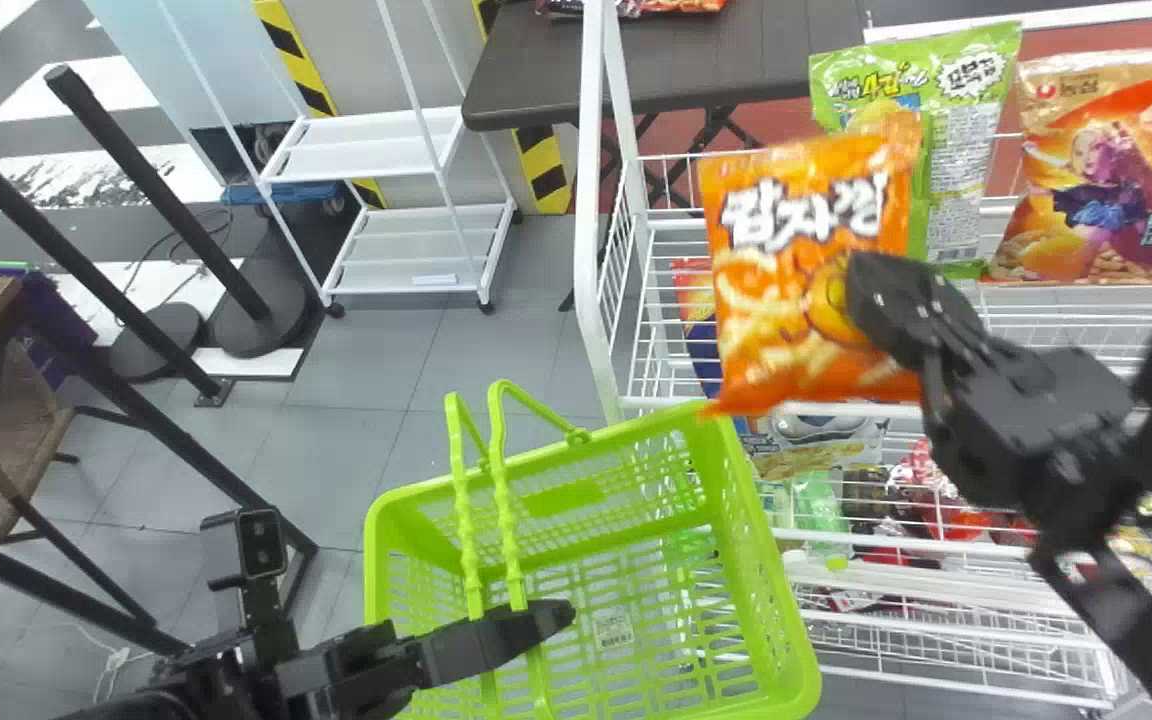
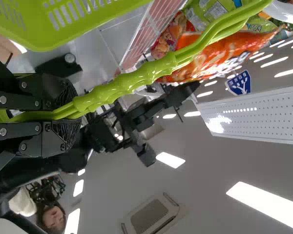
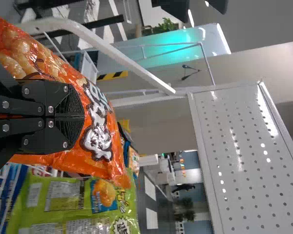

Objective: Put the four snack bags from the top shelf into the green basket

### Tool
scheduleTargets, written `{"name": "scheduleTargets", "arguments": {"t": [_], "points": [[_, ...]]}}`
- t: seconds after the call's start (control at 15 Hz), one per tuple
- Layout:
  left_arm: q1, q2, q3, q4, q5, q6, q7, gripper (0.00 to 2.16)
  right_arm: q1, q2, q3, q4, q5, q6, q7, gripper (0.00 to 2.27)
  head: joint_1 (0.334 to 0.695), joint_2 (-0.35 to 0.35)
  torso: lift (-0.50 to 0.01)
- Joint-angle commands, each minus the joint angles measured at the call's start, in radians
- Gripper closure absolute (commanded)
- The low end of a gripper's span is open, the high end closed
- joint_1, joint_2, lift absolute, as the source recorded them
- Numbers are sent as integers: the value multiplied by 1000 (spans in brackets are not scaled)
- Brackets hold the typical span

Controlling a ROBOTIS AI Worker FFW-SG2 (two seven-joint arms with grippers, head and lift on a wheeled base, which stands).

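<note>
Head view: the right hand [image 1: 861,290] is clamped on the orange bag [image 1: 806,270], by the basket's [image 1: 764,550] shelf-side corner, its lower edge close to the rim. Let go here, the bag could catch on that rim and tip outward between basket and rack [image 1: 591,200], because much of it looks to be outside the opening. The grip seems to sit toward one side, so the loose side may swing or twist the bag out. The left hand [image 1: 564,612] has its fingers together on the handles [image 1: 504,510]; these stand up across the opening and could snag a bag lowered too far over, and a knock there might rock the basket.

Inside the basket, a white label [image 1: 613,628] lies on the lattice floor. The top shelf holds a green bag [image 1: 971,150] and a red bag [image 1: 1111,190]; lower down is a green bottle [image 1: 818,500].
</note>
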Motion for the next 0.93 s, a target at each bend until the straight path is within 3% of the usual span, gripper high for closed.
{"name": "scheduleTargets", "arguments": {"t": [0.0, 0.13, 0.47, 0.87], "points": [[5, -4, 4, 2, 0, 0, -10, 2148, 90, -57, -6, -111, -31, 92, 8, 2250, 695, 259, 0], [6, -9, 3, 5, -5, -3, -10, 2148, 120, -90, 5, -166, -43, 199, 19, 2250, 695, 274, 0], [9, -13, -3, -4, -5, 0, -10, 2148, 120, -128, 100, -206, -34, 417, 73, 2250, 695, 350, 0], [9, -16, -12, -11, -5, 0, -10, 2148, -82, -117, 367, -11, -20, 521, 27, 2250, 695, 350, 0]]}}
